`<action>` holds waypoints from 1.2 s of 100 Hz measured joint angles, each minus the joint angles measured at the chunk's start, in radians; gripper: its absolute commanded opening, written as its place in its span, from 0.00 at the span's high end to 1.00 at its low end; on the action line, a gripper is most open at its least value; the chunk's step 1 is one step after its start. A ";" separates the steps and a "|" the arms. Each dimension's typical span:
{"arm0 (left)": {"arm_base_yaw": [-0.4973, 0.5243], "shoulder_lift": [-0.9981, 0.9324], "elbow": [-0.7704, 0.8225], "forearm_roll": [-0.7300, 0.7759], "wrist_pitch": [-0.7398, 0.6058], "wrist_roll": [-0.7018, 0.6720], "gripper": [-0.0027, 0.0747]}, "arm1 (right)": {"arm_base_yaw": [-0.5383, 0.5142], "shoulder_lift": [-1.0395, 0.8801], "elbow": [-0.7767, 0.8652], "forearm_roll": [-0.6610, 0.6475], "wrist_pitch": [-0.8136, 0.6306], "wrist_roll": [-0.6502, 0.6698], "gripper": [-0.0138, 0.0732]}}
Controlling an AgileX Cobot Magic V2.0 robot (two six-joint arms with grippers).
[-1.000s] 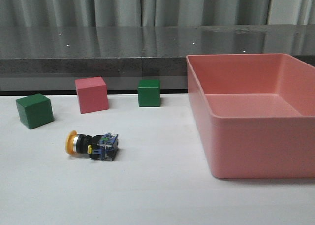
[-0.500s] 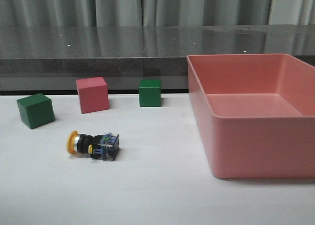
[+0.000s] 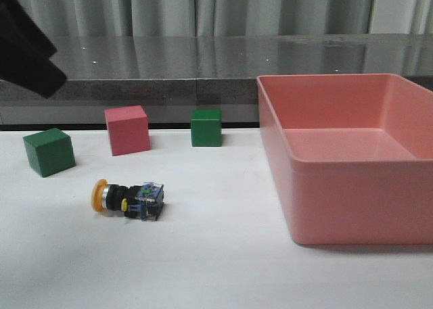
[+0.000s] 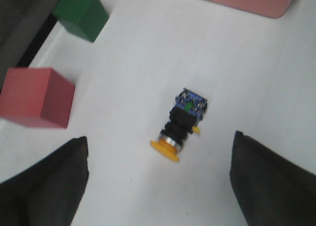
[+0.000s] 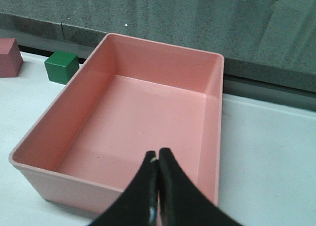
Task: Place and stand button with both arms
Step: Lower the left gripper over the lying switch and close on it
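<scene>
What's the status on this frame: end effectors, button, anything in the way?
Left end effector open above the table, empty. Right end effector shut, empty, over the pink plastic bin. Yellow-capped push-button on its side, untouched. Nothing in the way.

Left arm (image 3: 27,49): bulky, matte black, angular casing, edges blurred. Left end effector (image 4: 158,184): two broad black fingers (image 4: 47,186), flat-faced with slanted tops, no markings visible. Right end effector (image 5: 158,186): slim black fingers tapering to narrow tips, faint pale glint along the seam.
</scene>
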State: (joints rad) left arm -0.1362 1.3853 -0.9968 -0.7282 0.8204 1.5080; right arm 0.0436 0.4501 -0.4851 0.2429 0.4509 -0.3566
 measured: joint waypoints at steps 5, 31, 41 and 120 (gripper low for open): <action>0.000 0.037 -0.001 -0.075 0.000 0.102 0.27 | 0.000 0.000 0.000 0.000 0.000 0.000 0.91; 0.000 0.229 -0.006 -0.342 0.003 0.459 0.33 | 0.000 0.000 0.000 0.000 0.000 0.000 0.91; 0.000 0.304 -0.007 -0.373 0.005 0.512 0.33 | 0.000 0.000 0.000 0.000 0.000 0.000 0.91; 0.000 0.612 -0.018 -0.445 0.003 0.735 0.43 | 0.000 0.000 0.000 0.000 0.000 0.001 0.91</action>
State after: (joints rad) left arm -0.1362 1.9978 -1.0149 -1.1734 0.8230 2.2430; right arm 0.0436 0.4501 -0.4851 0.2429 0.4509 -0.3554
